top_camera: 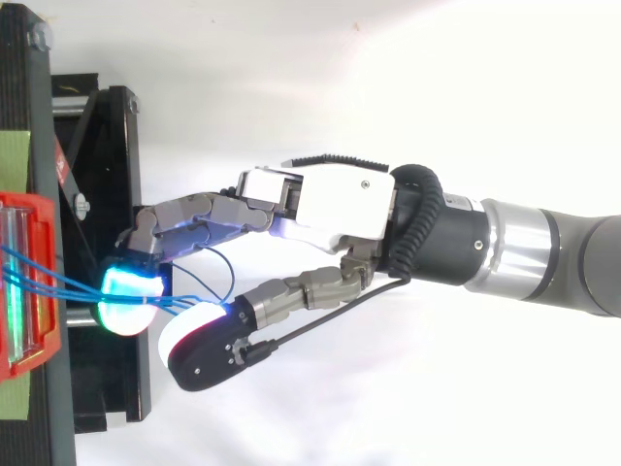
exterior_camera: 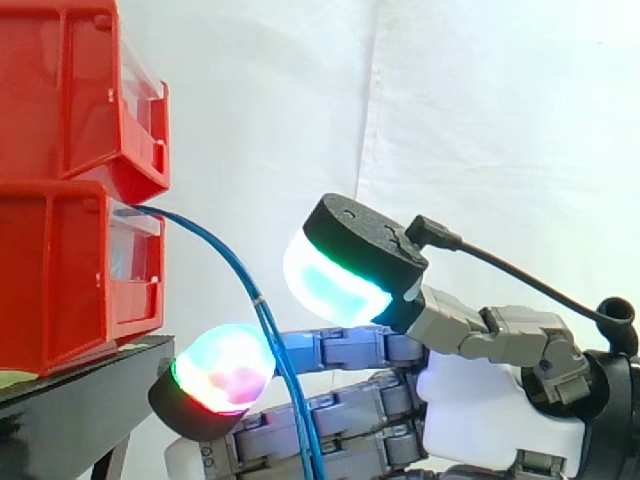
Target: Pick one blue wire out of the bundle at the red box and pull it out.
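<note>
**Now, the bundle is bracketed but not gripped**

The blue wires (exterior_camera: 232, 258) leave the front of the lower red bin (exterior_camera: 60, 290), arch outward and drop close together past the edge of the black stand (exterior_camera: 70, 385). From above they fan slightly at the bin and draw together near the hand, with one thin loop bowing out beside the fingers.

The hand (exterior_camera: 490, 410) reaches in level. Its straight fingers pass behind the hanging strands, and one glowing fingertip pad (exterior_camera: 225, 370) sits just below the arch. The thumb pad (exterior_camera: 335, 280) is lifted well clear above, so the hand stands apart, clamped on nothing. The wires run through the gap between thumb and fingers.

That spread looks deliberate, leaving room to single out one strand before closing. Because the strands lie so close, closing here risks catching several.
</note>
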